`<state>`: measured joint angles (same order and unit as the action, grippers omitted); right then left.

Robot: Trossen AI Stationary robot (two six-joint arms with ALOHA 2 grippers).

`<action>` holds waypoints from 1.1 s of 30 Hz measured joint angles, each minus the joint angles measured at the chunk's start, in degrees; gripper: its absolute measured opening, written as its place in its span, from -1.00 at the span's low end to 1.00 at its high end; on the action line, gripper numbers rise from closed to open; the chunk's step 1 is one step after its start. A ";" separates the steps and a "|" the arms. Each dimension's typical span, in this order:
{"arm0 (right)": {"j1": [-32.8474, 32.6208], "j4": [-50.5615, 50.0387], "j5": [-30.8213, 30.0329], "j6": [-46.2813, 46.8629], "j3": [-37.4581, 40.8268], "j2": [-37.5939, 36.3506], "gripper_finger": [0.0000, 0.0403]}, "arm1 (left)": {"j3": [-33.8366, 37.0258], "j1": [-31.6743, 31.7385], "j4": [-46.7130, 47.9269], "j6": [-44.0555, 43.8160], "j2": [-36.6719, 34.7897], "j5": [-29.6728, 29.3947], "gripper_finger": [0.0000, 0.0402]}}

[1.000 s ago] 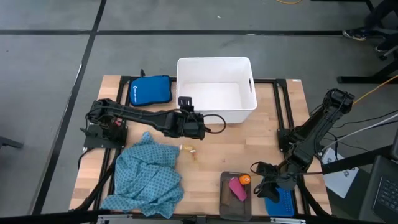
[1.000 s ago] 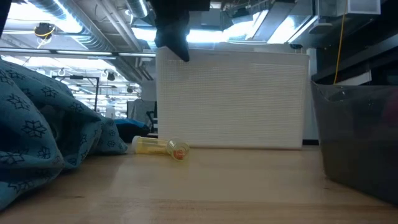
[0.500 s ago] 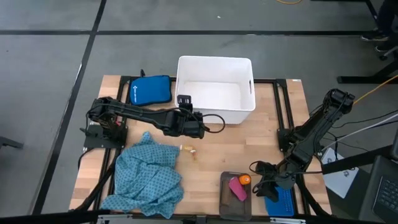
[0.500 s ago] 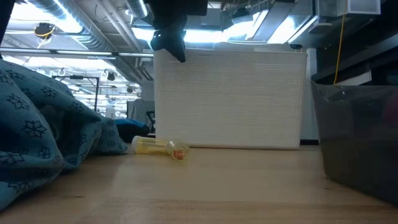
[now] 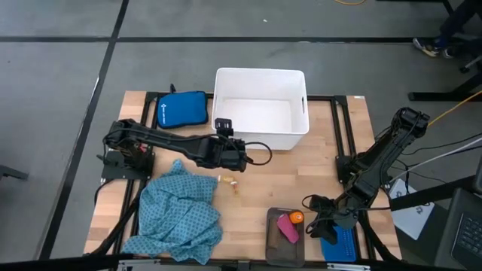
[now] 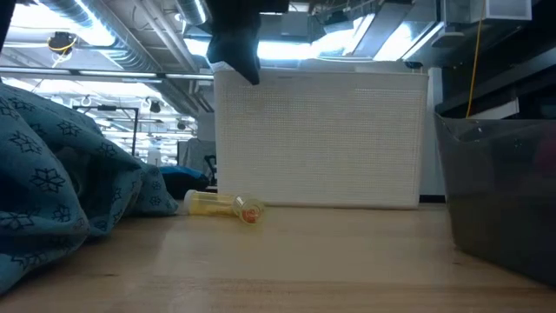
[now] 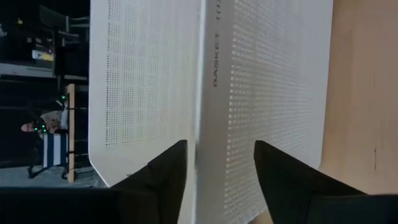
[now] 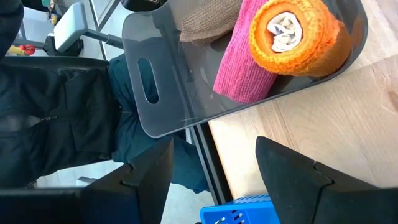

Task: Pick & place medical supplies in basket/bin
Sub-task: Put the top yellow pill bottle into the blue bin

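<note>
High view: my left gripper (image 5: 242, 158) open, empty, beside big white rectangular plastic tub (image 5: 261, 108). Small yellow vial (image 5: 228, 181) lies off toward the teal cloth: back away from the tub, move over the vial, descend, straddle it, close gently. Right gripper (image 5: 319, 225) open by flat dark-grey tray (image 5: 273, 242).

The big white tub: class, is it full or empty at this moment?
Empty. From above, the white tub shows only bare white floor inside; the teal cloth is still on the table.

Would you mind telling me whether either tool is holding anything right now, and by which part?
Nothing is held. The left tool stands open and empty at the white tub; the right tool is open and empty beside the grey tray.
</note>
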<state>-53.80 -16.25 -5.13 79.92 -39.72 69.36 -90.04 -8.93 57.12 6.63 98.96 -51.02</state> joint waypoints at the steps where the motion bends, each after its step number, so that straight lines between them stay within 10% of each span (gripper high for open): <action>1: 0.00 0.00 0.00 0.00 0.00 0.00 0.15 | 0.00 -0.25 -0.17 0.00 -0.11 -0.04 -0.04; 15: 0.91 0.60 0.06 -0.89 0.00 -0.02 0.15 | 0.00 -6.67 -6.51 -0.74 -4.64 -3.84 0.14; 33: 1.04 0.83 -1.56 -3.23 0.00 -0.02 0.15 | 0.02 -22.48 5.78 -32.91 -3.97 14.41 0.10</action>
<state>-52.76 -15.42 -6.68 76.69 -39.72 69.34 -90.02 -31.41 62.90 -26.27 94.99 -36.61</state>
